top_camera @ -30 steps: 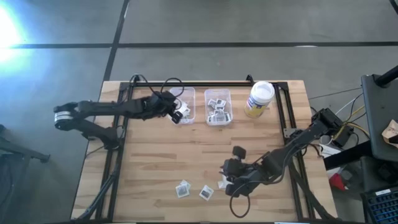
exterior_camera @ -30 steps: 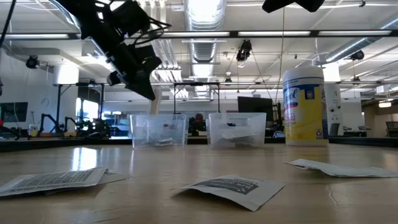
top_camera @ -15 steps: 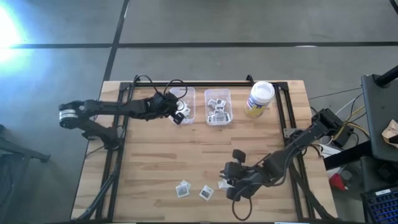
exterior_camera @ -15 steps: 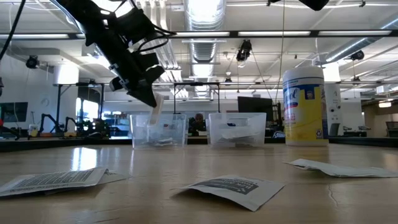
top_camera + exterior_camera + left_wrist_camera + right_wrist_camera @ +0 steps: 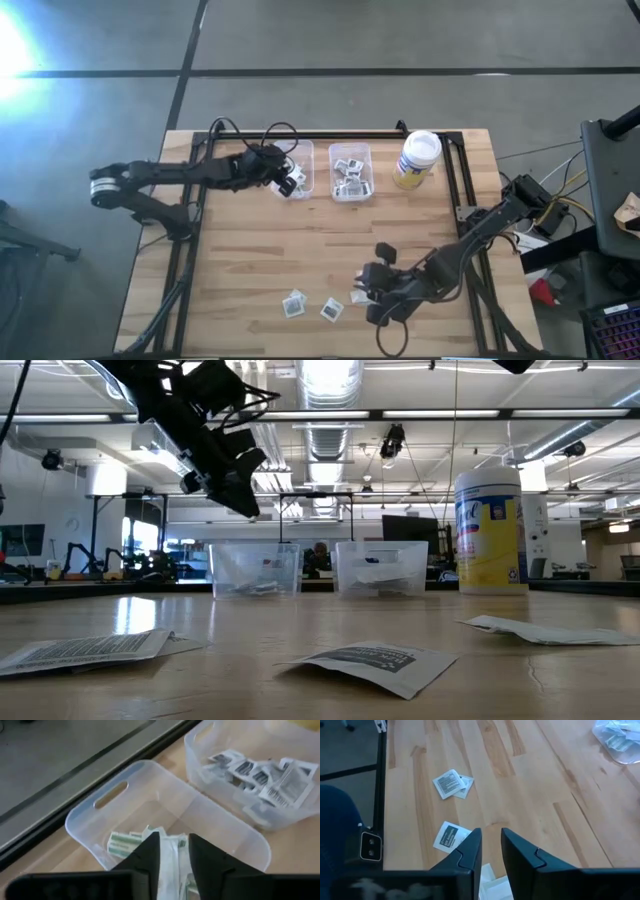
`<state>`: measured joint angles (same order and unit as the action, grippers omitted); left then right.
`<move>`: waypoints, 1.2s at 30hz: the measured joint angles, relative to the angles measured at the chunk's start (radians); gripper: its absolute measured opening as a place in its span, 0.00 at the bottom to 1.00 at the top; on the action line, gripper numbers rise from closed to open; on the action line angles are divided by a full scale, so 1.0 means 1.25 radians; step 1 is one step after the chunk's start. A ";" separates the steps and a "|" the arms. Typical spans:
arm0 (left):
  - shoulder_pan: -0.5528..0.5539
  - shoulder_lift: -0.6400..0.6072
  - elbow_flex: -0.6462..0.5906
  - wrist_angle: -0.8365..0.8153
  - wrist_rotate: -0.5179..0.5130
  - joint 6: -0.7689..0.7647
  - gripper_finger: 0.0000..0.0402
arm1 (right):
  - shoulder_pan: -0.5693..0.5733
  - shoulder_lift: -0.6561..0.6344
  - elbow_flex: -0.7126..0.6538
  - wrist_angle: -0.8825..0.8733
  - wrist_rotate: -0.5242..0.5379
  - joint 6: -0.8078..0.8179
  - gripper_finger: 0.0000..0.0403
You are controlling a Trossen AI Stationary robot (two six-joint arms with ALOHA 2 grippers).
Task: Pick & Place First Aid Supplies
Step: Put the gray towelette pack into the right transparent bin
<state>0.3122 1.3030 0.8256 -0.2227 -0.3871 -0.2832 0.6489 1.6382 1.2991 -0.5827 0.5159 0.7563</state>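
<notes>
While wooden table (image 5: 300,250) bears scattered packets (image 5: 293,304), both gripper states: cannot tell.

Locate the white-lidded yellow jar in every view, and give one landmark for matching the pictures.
High view: the jar stands at the table's far edge, right of the two clear bins.
Low view: jar upright, right of the bins.
Left wrist view: not clearly in it.
Right wrist view: not in it.
Shared landmark: the bin of square white packets.
</notes>
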 joint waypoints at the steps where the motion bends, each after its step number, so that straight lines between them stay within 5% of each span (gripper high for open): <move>1: 0.000 -0.002 0.004 -0.002 0.000 0.001 0.26 | 0.001 0.000 0.000 0.000 0.000 0.000 0.17; 15: -0.071 -0.095 0.027 -0.035 0.053 0.161 0.30 | 0.007 0.000 -0.002 -0.001 0.000 0.003 0.18; 29: -0.388 -0.115 0.027 -0.151 0.065 0.165 0.30 | 0.014 0.000 -0.011 -0.004 -0.002 0.091 0.20; 36: -0.532 -0.108 0.027 -0.149 0.064 0.101 0.30 | 0.018 0.000 -0.034 -0.003 -0.100 0.133 0.17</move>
<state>-0.3522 1.1683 0.8589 -0.4084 -0.3069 -0.1574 0.6717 1.6382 1.2571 -0.5859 0.3905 0.9225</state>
